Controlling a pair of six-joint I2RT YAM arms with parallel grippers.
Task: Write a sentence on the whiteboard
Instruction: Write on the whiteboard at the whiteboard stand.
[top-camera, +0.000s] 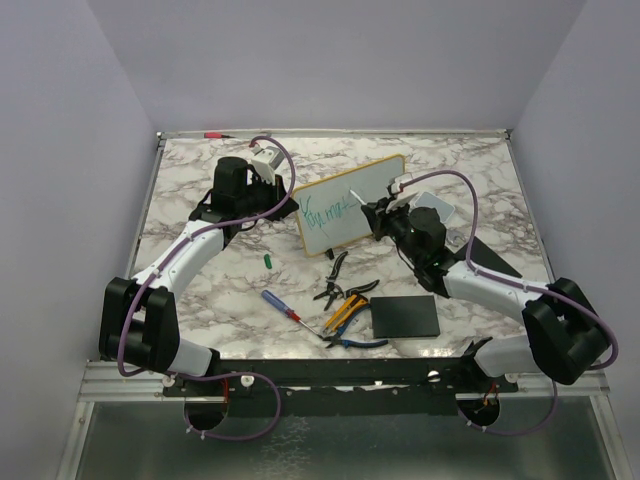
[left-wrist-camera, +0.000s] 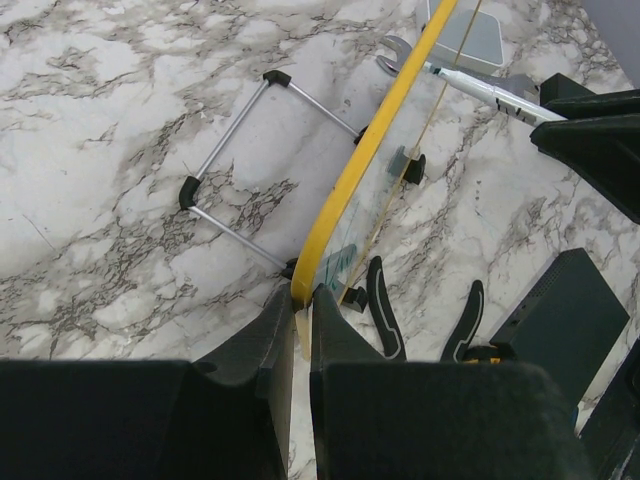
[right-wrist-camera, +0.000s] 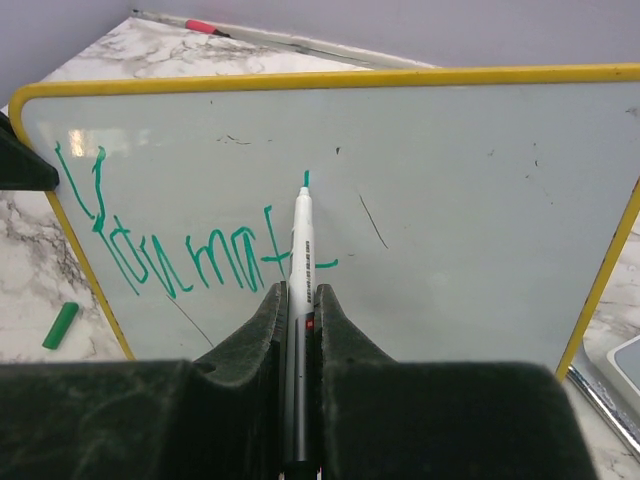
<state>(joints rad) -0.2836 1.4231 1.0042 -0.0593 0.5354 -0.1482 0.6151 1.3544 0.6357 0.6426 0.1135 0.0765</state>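
On the marble table (top-camera: 200, 285), the whiteboard (top-camera: 372, 188) stands tilted near the middle. The left gripper (left-wrist-camera: 302, 312) is clamped on the frame at its left end. The right gripper (right-wrist-camera: 300, 298) grips a marker (right-wrist-camera: 300, 245), tip at the board above the end of the teal sentence (right-wrist-camera: 200, 265).

I get soft, even light from overhead in the top view; the arms (top-camera: 190, 250) throw only faint shadows on the table (top-camera: 480, 170), and the walls (top-camera: 60, 150) carry a lilac cast. On the left wrist the lens bends the whiteboard (left-wrist-camera: 372, 150) frame into a curve. On both wrists the near fingers (right-wrist-camera: 250, 340) show dark, with little detail; on the right the marker (right-wrist-camera: 300, 250) tip and sentence (right-wrist-camera: 200, 265) are sharp, the whiteboard a dull grey-white.
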